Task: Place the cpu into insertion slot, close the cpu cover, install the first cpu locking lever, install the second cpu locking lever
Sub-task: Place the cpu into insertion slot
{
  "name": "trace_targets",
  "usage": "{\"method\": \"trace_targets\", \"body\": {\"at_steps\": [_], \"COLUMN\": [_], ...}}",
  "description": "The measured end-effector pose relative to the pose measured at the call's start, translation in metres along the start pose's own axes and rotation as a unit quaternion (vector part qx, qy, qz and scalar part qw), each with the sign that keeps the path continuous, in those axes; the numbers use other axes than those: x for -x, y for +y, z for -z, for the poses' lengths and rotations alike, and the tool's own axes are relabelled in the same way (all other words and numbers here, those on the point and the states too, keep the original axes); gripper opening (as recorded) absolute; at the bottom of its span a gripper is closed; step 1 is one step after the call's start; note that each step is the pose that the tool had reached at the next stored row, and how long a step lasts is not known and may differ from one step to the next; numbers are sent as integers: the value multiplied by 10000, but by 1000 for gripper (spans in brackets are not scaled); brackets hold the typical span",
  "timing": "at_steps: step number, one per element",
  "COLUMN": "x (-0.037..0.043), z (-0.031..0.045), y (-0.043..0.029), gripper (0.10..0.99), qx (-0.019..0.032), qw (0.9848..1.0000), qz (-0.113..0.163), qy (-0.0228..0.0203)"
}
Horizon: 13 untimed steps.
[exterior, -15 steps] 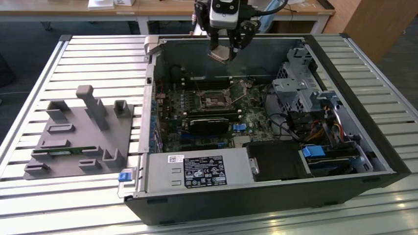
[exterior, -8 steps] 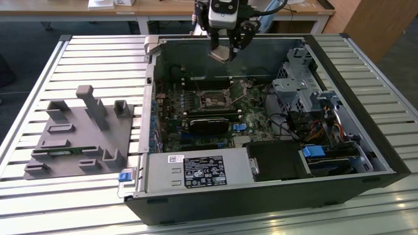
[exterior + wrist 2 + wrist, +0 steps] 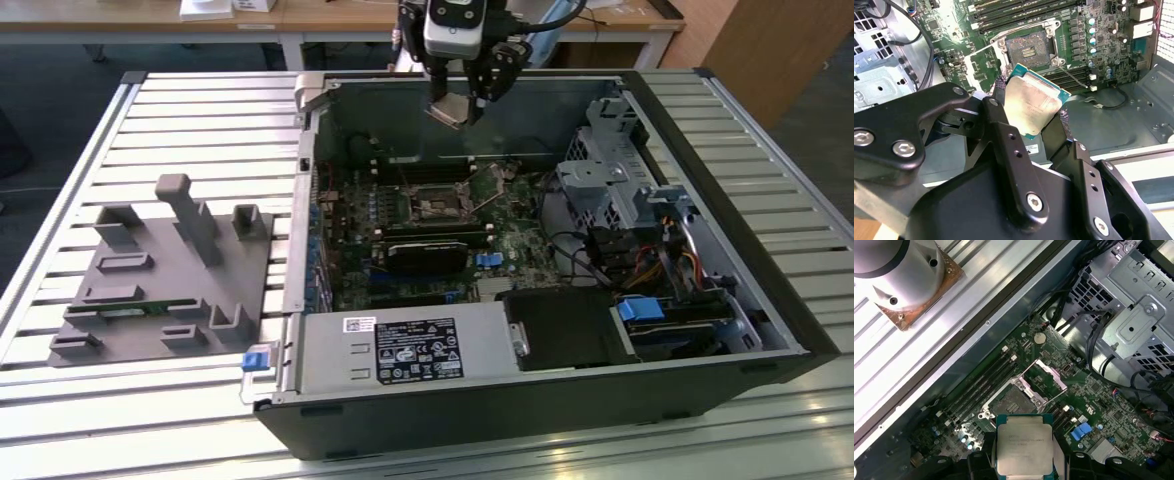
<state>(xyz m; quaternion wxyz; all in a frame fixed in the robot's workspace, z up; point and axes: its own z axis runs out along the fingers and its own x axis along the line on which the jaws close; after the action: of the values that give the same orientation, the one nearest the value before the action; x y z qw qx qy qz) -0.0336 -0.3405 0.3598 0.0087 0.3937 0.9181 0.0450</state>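
Note:
My gripper [image 3: 457, 106] hangs above the open computer case, near its far wall, shut on the cpu [image 3: 454, 108]. The chip's dull silver face shows tilted between the black fingers [image 3: 999, 100] in the second wrist view [image 3: 1034, 107] and flat in the first wrist view [image 3: 1024, 447]. Below it lies the insertion slot [image 3: 438, 206] [image 3: 1029, 49] [image 3: 1010, 405], its dark centre uncovered on the green board. The cpu cover [image 3: 1048, 376] stands swung up beside the socket. A thin locking lever [image 3: 1074, 77] sticks out along the socket's edge.
Long black memory slots [image 3: 979, 385] run beside the socket. A black module [image 3: 427, 256] sits nearer the case front, with a power supply [image 3: 400, 350] and a silver drive cage [image 3: 607, 170]. A grey fixture block [image 3: 167, 270] rests on the slatted table at the exterior view's left.

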Motion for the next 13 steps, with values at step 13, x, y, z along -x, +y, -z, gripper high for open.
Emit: {"method": "trace_targets", "body": {"at_steps": [13], "x": [0], "z": [0], "y": [0], "gripper": [537], "qx": [2], "qw": [9999], "qz": [-125], "qy": [-11]}}
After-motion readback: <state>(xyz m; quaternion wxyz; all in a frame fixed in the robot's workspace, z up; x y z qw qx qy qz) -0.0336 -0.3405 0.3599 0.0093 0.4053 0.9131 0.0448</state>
